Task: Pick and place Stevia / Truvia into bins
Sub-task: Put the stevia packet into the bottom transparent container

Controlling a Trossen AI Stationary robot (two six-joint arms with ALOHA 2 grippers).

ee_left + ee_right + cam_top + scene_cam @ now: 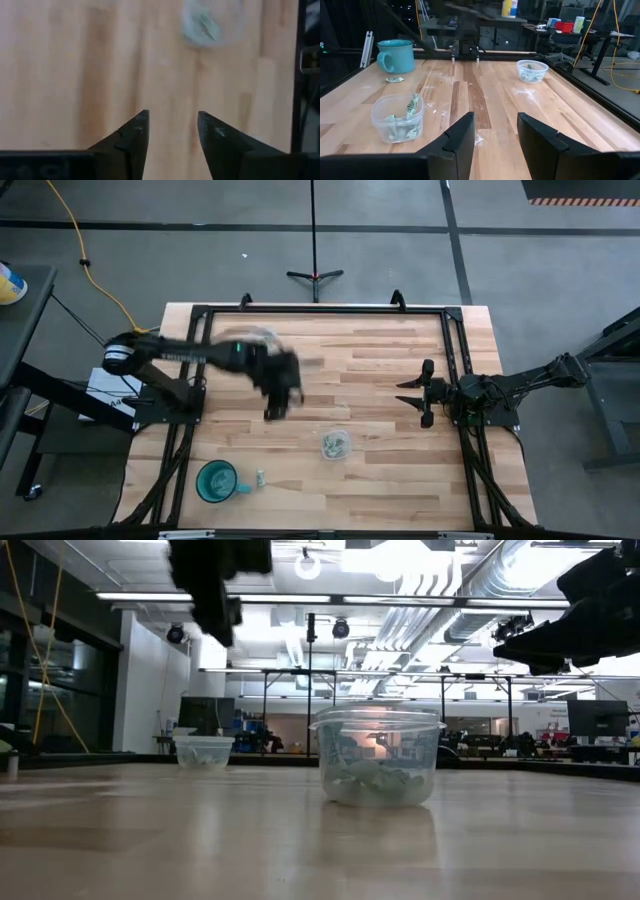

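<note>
Left claw [272,411] open above table [380,360]

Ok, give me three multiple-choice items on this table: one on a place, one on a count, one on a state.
1. Where does the loose sachet lie?
A. beside the teal cup
B. between the right gripper's fingers
C. on top of a clear cup's rim

2. How many clear cups stand on the table?
A. one
B. two
C. four

3. How are the left gripper fingers?
A. shut on a sachet
B. shut and empty
C. apart with nothing between them

Answers:
1 A: it rests on the wood next to the teal cup.
2 B: the near clear cup and the far clear cup, both holding sachets.
3 C: bare wood shows through the gap; the right gripper is likewise open.
</note>
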